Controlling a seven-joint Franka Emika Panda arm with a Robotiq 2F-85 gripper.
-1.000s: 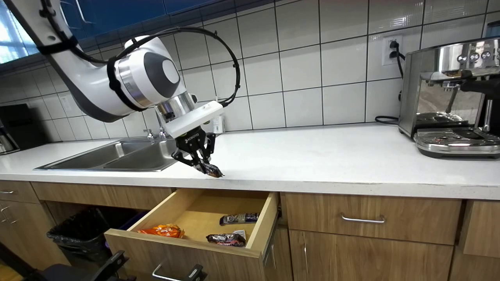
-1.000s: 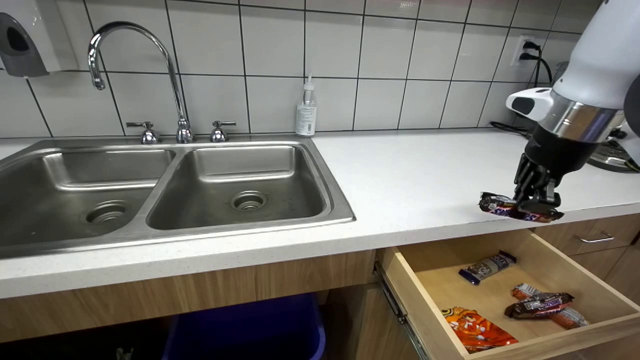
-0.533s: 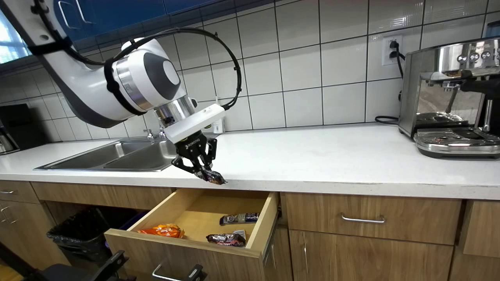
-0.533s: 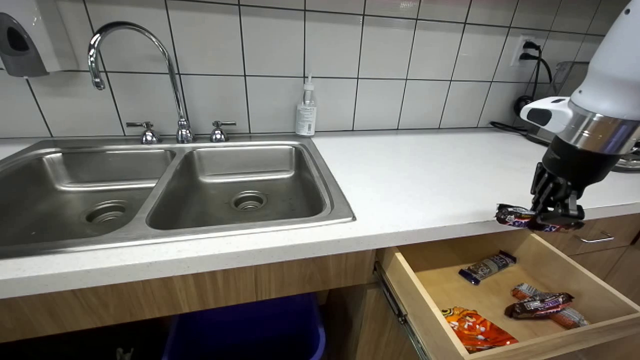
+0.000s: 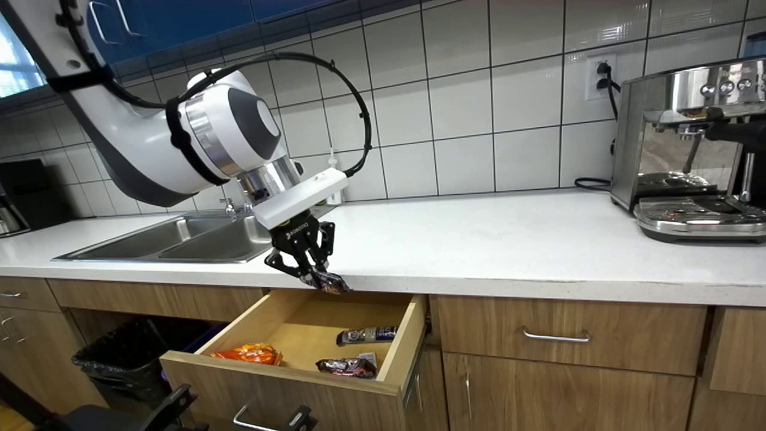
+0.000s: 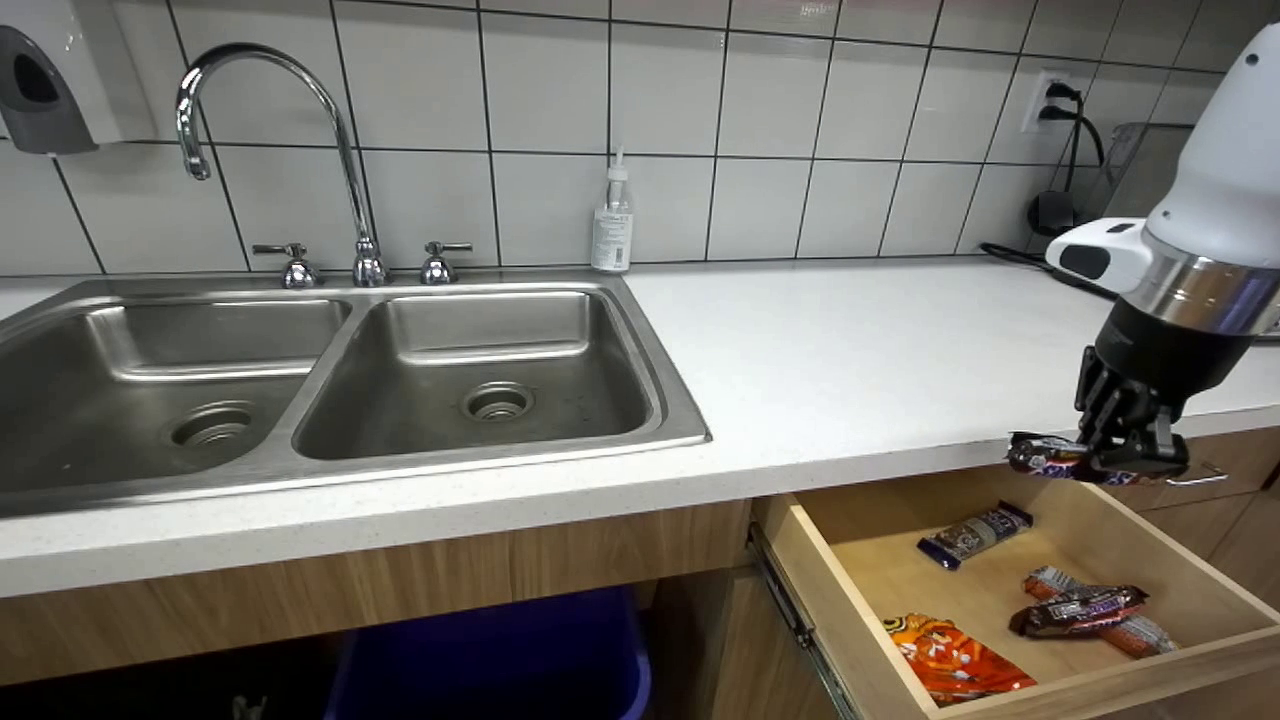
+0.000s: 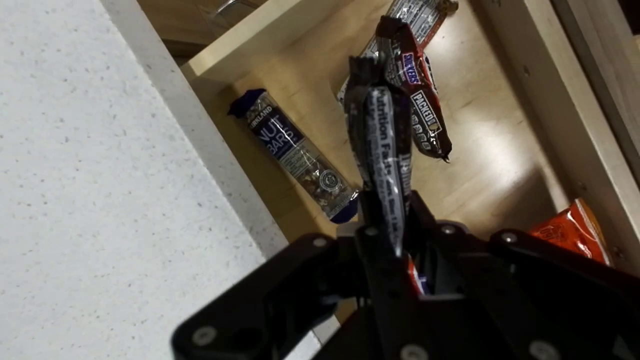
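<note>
Gripper (image 5: 314,270) clamped on a dark-wrapped candy bar (image 7: 380,135), nutrition text showing in wrist view, brand unclear. Pinched across its narrow width, off-centre, presumably because that's what the jaws fit round; longer end sticks out free. Bar hangs in the air above the drawer (image 5: 305,335), near the edge of the countertop (image 6: 800,350). Drawer pulled out, so its inside is reachable from above. Inside: Kirkland nut bar (image 7: 300,155) toward the back; Snickers bar (image 7: 425,120) propped across another wrapped bar (image 6: 1140,637); orange bag (image 6: 950,660) near a front corner.
</note>
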